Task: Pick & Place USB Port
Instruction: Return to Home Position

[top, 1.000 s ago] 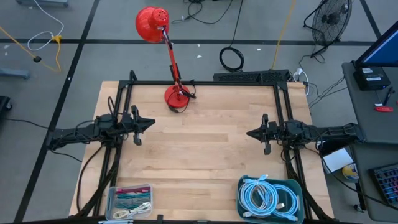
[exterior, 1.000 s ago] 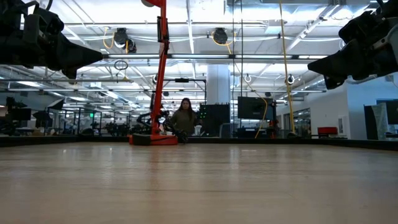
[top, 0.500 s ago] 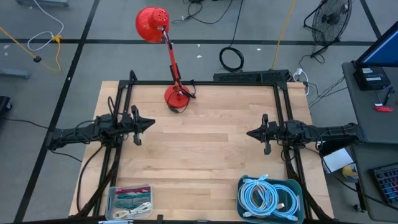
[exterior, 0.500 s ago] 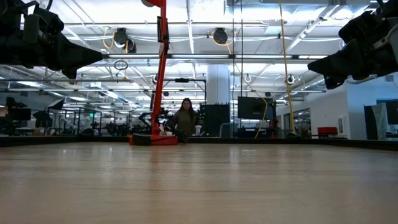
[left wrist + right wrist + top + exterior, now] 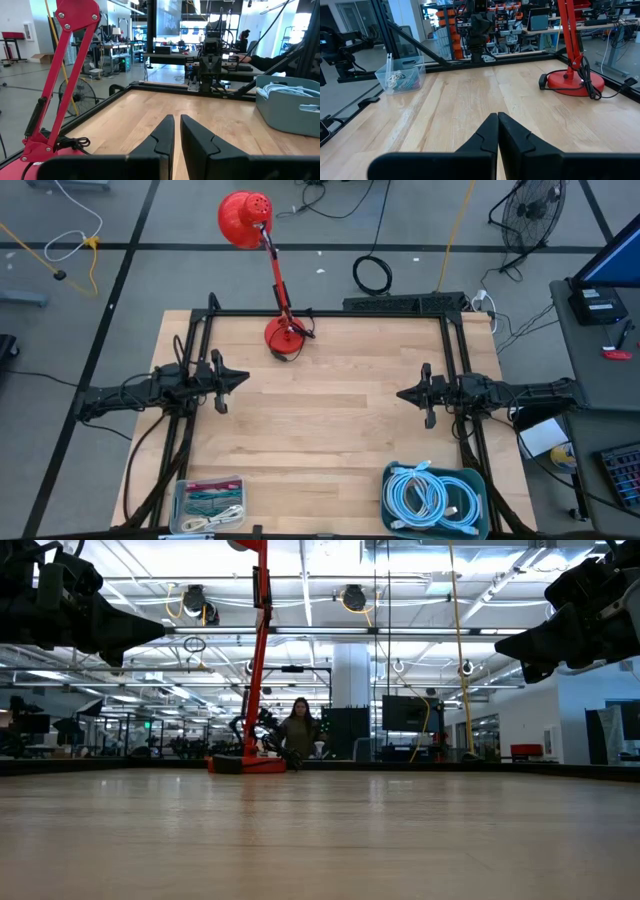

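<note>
1. Two end effectors hover over the bench (image 5: 330,430) in the high view. The left end effector (image 5: 238,377) is at 9 o'clock and the right end effector (image 5: 402,394) at 3 o'clock, tips facing, well apart. A transparent bin (image 5: 175,500) holding cables (image 5: 210,498) sits at 7 o'clock. The blue bin (image 5: 484,500) with coiled blue charger cables (image 5: 415,495) is at 5 o'clock, and a red lamp (image 5: 283,332) at 12 o'clock.
2. Low view: both end effectors hang high above the wood; a person (image 5: 298,735) is in the room beyond.
3. Left wrist view: its fingers (image 5: 162,137) lie nearly together, a thin slit between them, holding nothing.
4. Right wrist view: its fingers (image 5: 487,132) are pressed together, empty.
</note>
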